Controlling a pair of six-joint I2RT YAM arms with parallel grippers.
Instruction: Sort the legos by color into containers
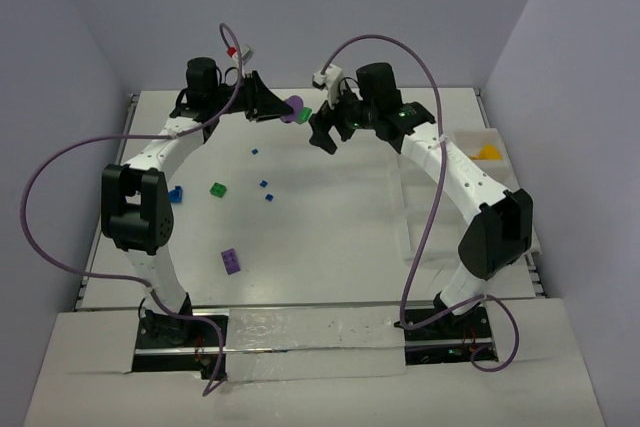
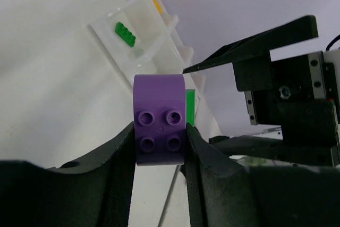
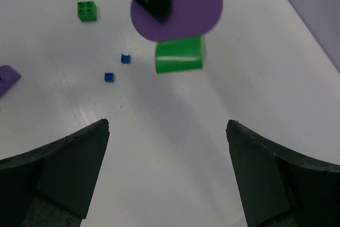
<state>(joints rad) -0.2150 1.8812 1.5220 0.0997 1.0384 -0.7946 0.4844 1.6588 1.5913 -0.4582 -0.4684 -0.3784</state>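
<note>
Your left gripper [image 2: 159, 131] is clamping a purple round brick [image 2: 158, 97] between its fingers and holding it above the table [image 1: 330, 237]. Your right gripper [image 3: 167, 168] is hanging just opposite with its jaws spread and nothing between them.

The white tray [image 1: 462, 139] is sitting well off to the right of the right gripper, beside its arm, so you are facing a long carry.

A green brick [image 3: 179, 54] is touching the purple one's far face and seems to be stuck to it. If you are dropping both into one compartment, you are mixing colours. If you are pulling it off with the right gripper, a skewed pinch is risking a flick that sends either piece flying.

Below the grippers, tiny blue bricks [image 3: 125, 58] are lying loose, and a falling piece could be scattering them.
</note>
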